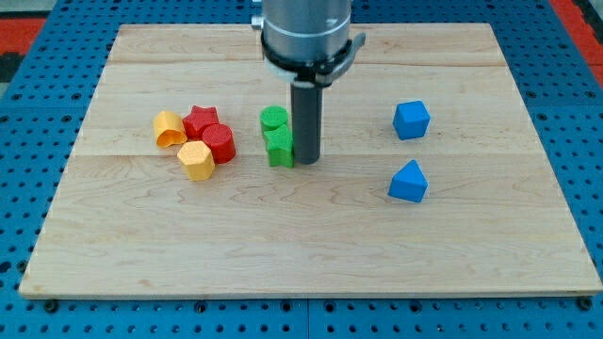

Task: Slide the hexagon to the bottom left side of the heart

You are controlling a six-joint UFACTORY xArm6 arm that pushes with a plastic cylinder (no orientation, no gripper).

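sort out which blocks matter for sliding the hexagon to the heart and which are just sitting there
In the job:
- yellow hexagon
- yellow heart, up-left of it
- my tip, beside the green pair, to the view's right of the hexagon

Lying about:
- red star
- red block
- green cylinder
- green block
- blue cube
- blue wedge

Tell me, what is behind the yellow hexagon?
Behind the yellow hexagon, toward the view's top, a red block touches it; part of that block's base is covered. My tip stands apart, beside the green blocks.
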